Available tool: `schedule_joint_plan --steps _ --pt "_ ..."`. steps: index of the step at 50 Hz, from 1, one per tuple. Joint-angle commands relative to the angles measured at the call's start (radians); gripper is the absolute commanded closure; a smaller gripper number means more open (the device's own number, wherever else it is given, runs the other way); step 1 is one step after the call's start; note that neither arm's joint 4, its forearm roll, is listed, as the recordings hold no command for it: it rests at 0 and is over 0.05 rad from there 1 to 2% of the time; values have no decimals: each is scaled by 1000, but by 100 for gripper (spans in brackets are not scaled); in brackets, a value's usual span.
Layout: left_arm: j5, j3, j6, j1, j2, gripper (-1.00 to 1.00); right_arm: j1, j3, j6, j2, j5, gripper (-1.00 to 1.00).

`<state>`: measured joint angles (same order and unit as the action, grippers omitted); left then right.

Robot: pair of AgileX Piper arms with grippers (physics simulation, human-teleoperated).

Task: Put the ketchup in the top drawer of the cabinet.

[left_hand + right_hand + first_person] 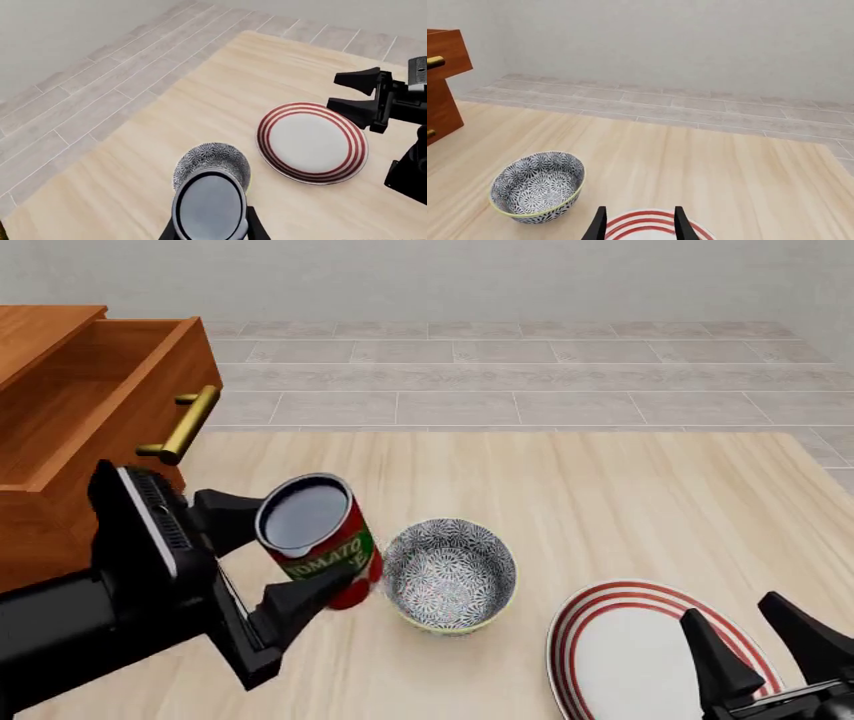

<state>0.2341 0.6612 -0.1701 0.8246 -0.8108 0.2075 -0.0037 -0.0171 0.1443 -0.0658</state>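
Now the ketchup [316, 539] in the left gripper [274, 555] beside the bowl [450, 574]

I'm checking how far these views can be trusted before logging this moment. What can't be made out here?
- Ketchup label: front view, partly covered by left gripper fingers; left wrist view shows only its top.
- Top drawer inside: front view, cut off at the left edge.
- Lower drawer: right wrist view, only a handle tip at the edge.
- Right gripper: front view, body cut off at the bottom.

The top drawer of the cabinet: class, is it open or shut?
Open. The top drawer stands pulled out from the cabinet, its bare inside showing behind the brass handle.
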Motion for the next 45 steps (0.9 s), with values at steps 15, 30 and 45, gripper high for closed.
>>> schedule_joint_plan --steps 15,30,45 --pt "443 376 -13 -100 74 100 6 1 -2 -7 2 -100" --pt "486 354 -39 -231 90 100 8 -3 -3 -6 6 -100" --pt "557 463 -61 -346 67 100 14 -2 -2 6 -6 -100"
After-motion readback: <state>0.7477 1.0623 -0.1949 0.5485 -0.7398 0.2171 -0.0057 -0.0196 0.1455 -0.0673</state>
